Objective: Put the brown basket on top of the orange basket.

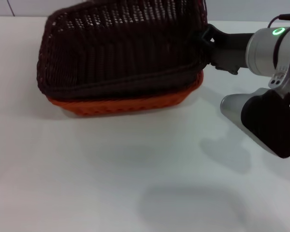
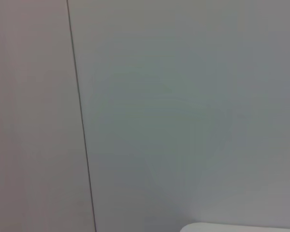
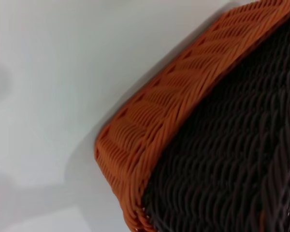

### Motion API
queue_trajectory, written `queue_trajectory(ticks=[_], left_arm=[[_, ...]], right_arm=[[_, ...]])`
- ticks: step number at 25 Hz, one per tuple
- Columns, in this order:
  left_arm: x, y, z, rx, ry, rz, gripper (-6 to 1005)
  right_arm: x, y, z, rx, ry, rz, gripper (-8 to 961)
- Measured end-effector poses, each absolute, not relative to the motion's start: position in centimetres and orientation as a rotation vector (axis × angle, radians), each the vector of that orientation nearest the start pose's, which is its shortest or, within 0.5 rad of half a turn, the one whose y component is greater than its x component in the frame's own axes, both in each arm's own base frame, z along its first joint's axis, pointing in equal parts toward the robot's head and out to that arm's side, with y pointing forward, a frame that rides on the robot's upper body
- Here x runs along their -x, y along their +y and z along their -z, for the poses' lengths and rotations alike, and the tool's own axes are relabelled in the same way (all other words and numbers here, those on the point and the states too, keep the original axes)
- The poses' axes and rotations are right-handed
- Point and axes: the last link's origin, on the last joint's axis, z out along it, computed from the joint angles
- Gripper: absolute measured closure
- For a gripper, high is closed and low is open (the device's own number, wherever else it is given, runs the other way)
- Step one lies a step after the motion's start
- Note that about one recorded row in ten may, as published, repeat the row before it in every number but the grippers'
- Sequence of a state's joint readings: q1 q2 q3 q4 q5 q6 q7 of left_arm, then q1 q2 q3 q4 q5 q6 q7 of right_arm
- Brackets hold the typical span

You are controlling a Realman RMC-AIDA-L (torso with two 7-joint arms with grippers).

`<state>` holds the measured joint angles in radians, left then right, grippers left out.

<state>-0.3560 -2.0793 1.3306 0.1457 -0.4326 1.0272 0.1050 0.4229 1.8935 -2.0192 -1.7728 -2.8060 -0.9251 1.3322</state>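
Brown basket (image 1: 121, 48): lying tilted inside orange basket (image 1: 125, 104) near the bench's (image 1: 111, 169) far edge. Right gripper (image 1: 206, 41) is at its right rim, jaws opening, apparently steadying it for nesting. Left gripper unseen.

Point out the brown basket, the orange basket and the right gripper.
brown basket (image 1: 121, 53): head view, near side wall.
orange basket (image 1: 130, 104): head view, exposed front rim.
right gripper (image 1: 206, 41): head view, at the brown basket's right rim.
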Motion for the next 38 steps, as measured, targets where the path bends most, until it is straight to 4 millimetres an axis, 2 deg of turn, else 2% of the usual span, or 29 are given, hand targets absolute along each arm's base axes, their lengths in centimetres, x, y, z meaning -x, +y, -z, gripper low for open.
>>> queue_trajectory(ticks=[7,14,18,19,24,28,29,30,33,35,38], left_arm=[[41.9,30.1,-6.2,1.124,-0.644,0.315,163],[41.9,30.2,-6.2,1.136,-0.641,0.309,170],[41.8,30.3,-6.3,1.141,-0.636,0.311,170],[41.8,30.3,-6.3,1.143,-0.635,0.311,170],[41.6,30.4,-6.0,1.163,-0.622,0.311,170],[41.6,30.3,-6.1,1.163,-0.620,0.311,170],[41.7,30.2,-6.1,1.162,-0.621,0.310,170],[41.7,30.2,-6.1,1.162,-0.621,0.310,170],[41.8,30.1,-6.3,1.146,-0.624,0.313,170],[41.7,30.1,-6.4,1.139,-0.615,0.318,170],[41.5,29.7,-6.9,1.117,-0.589,0.343,170]], right_arm=[[-10.6,31.9,1.9,2.005,-1.612,0.769,298],[-9.6,29.6,1.5,2.040,-1.508,0.630,293],[-9.5,27.8,2.9,2.121,-1.511,0.568,290],[-9.7,27.1,3.8,2.157,-1.520,0.553,289],[-8.9,27.0,4.5,2.150,-1.447,0.458,284],[-6.5,28.3,3.4,2.053,-1.211,0.242,280],[-5.3,29.0,2.6,2.006,-1.057,0.099,279],[-5.3,29.0,2.6,2.006,-1.057,0.099,279],[-4.3,30.4,0.2,1.869,-0.785,-0.141,276],[-4.9,30.9,-1.5,1.771,-0.604,-0.283,274],[-7.3,31.2,-4.2,1.610,-0.326,-0.475,271]])
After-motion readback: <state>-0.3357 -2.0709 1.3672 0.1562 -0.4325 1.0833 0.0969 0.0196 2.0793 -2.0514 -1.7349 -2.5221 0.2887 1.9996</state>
